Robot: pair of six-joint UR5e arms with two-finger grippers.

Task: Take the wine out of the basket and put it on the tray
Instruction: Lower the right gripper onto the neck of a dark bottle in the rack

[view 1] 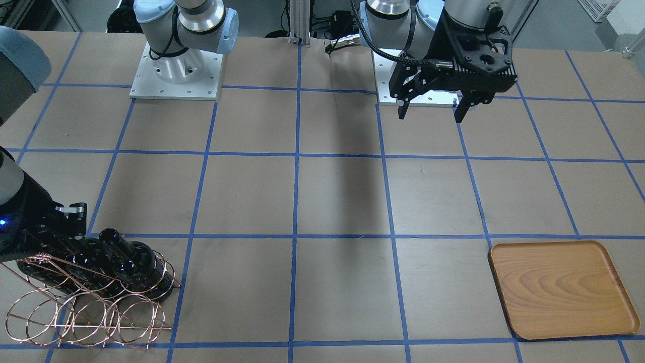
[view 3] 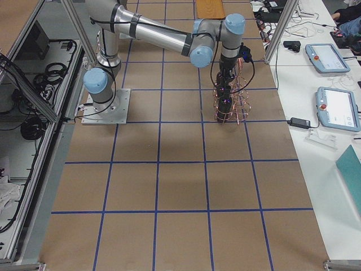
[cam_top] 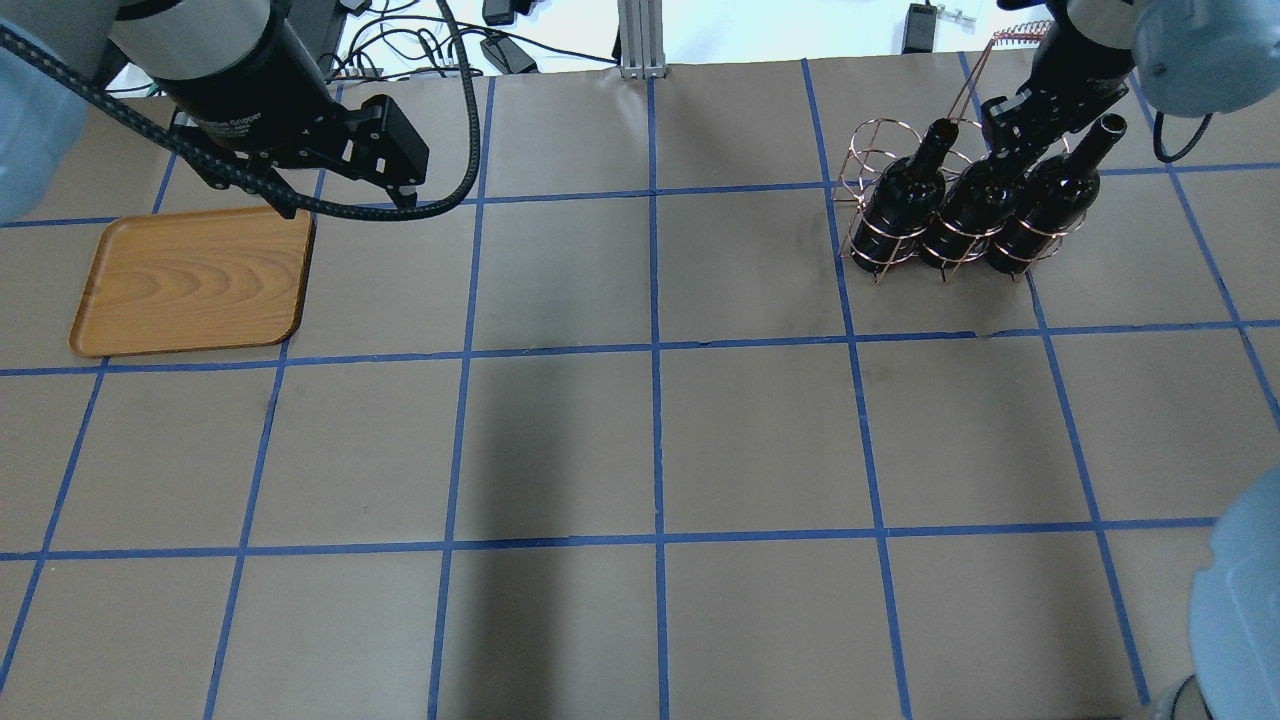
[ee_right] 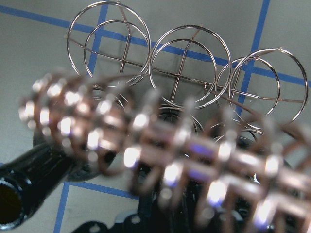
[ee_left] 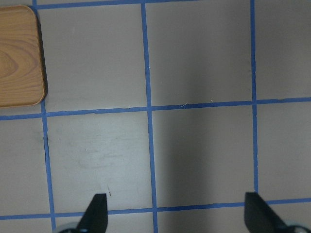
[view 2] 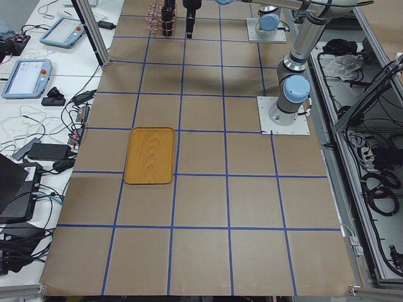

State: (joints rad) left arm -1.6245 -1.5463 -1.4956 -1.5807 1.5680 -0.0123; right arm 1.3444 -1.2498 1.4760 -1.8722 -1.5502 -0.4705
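Observation:
Three near-black wine bottles stand in the copper wire basket (cam_top: 880, 140) at the far right of the table: a left (cam_top: 905, 205), a middle (cam_top: 965, 215) and a right one (cam_top: 1050, 205). My right gripper (cam_top: 1010, 125) is down at the middle bottle's neck, beside the basket's twisted handle (ee_right: 160, 145). Its fingers are hidden, so I cannot tell whether they grip. One bottle's neck (ee_right: 39, 165) shows in the right wrist view. My left gripper (cam_top: 345, 200) is open and empty, above the table beside the wooden tray (cam_top: 190, 280).
The basket's back hoops hold nothing. The tray (view 1: 559, 287) holds nothing and lies near the table's far edge. Blue tape lines grid the brown table. Cables and tablets lie beyond the table's edges.

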